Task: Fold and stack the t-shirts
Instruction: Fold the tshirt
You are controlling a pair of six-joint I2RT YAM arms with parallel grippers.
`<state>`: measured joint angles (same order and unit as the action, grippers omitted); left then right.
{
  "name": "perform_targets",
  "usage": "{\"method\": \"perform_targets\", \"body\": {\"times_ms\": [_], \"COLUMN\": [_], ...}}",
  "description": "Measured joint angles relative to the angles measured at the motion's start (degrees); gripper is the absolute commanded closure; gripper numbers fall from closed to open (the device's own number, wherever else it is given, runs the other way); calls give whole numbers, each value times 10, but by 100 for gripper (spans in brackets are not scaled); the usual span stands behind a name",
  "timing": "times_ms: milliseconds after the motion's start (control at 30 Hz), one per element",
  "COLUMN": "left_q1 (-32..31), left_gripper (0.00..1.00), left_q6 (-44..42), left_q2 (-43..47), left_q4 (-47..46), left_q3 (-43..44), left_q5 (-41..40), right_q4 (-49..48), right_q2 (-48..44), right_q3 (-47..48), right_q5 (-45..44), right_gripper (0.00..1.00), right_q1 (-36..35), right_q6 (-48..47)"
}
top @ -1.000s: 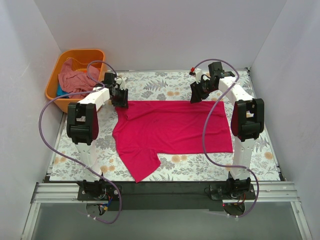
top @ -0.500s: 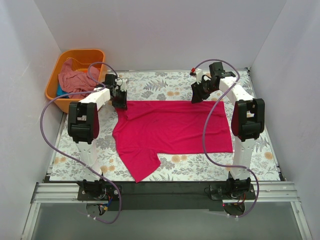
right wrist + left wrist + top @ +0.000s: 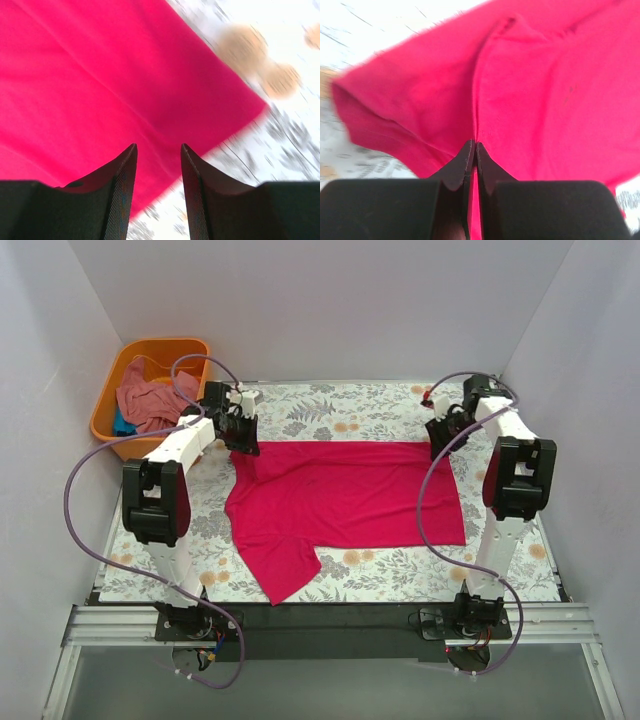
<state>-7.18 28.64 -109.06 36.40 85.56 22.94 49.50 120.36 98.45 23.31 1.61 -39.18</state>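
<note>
The left gripper (image 3: 473,146) is closed on a pinched fold of the crimson t-shirt (image 3: 545,100), at its far left corner. The right gripper (image 3: 157,150) is held parted above the far right corner. The shirt is spread on the floral cloth (image 3: 340,405).

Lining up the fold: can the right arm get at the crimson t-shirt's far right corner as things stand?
Probably yes. The right gripper hangs open over the crimson t-shirt close to that corner, and nothing lies between them.
</note>
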Motion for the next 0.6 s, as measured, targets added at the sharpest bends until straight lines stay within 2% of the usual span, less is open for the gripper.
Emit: {"method": "perform_targets", "body": {"times_ms": [233,600], "left_q1": [-15,-42], "left_gripper": [100,100], "left_q6": [-55,-108], "left_q2": [35,56], "left_q4": [29,52], "left_q3": [-83,-113], "left_q5": [55,68], "right_q4": [21,36], "right_q2": [0,0], "right_q3": [-9,-16], "right_q5": [-57,-64], "right_gripper": [56,52], "right_q1": [76,62], "right_q6": [-63,-113]}}
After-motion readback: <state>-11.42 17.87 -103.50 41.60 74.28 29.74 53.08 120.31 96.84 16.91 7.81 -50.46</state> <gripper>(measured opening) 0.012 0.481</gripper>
